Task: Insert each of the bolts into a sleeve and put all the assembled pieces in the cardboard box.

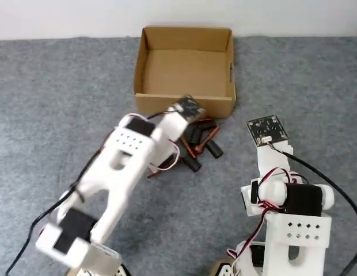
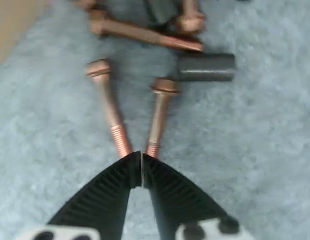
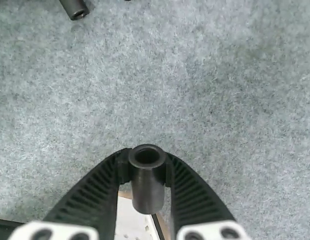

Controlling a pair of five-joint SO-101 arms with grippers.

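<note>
My left gripper [image 2: 141, 165] is shut and empty, low over the grey carpet. Its tips sit right at the threaded ends of two copper bolts [image 2: 109, 107] [image 2: 159, 114] that lie side by side. Beyond them lie a black sleeve [image 2: 205, 67] and a third bolt [image 2: 145, 34]. My right gripper [image 3: 146, 159] is shut on another black sleeve [image 3: 146, 181], held with its open bore facing the camera. In the high view the pile of bolts [image 1: 206, 139] and sleeves [image 1: 215, 151] lies just in front of the cardboard box [image 1: 184, 99], with the left arm [image 1: 129, 155] over it.
The box stands open at the back centre. The right arm [image 1: 291, 210] stays near the front right, away from the pile. A loose sleeve [image 3: 74, 7] lies on the carpet ahead of the right gripper. Grey carpet [image 1: 46, 103] spreads to both sides.
</note>
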